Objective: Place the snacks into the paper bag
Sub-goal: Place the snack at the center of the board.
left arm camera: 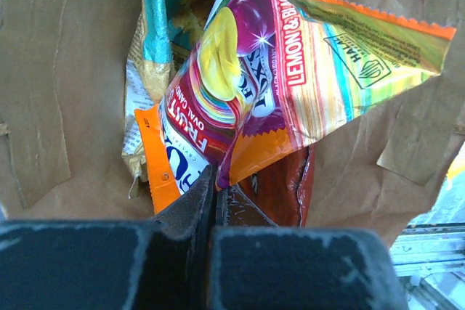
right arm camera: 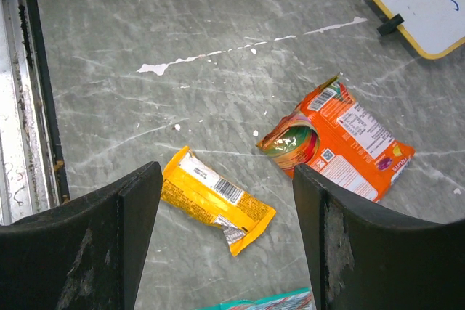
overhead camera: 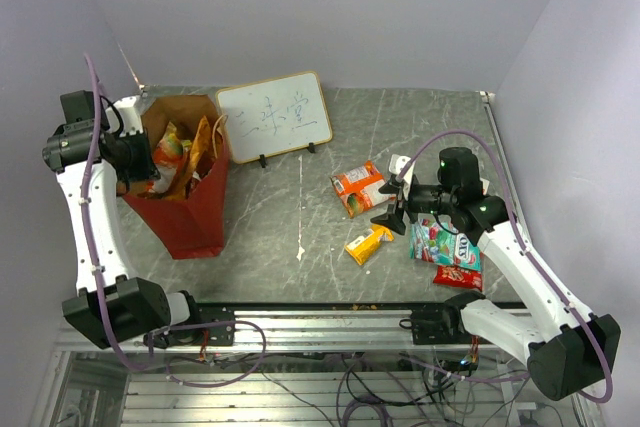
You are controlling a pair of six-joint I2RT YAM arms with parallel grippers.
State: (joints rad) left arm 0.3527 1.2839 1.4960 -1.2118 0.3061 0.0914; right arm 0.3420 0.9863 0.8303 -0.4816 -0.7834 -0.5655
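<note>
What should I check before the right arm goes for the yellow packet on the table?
1. Right claw open: ok.
2. Yellow packet under the open claw: ok.
3. Orange packet apart from the yellow one: ok.
4. Paper bag mouth open: ok.
5. Left claw out of the bag: not ok, it is inside, shut on a fruit candy packet.
6. Room left in the bag: cannot tell.

The candy packet (left arm camera: 305, 78) reads "LEMON & BLA…" and "FRU…", while the whiteboard (overhead camera: 275, 115) handwriting is illegible.
</note>
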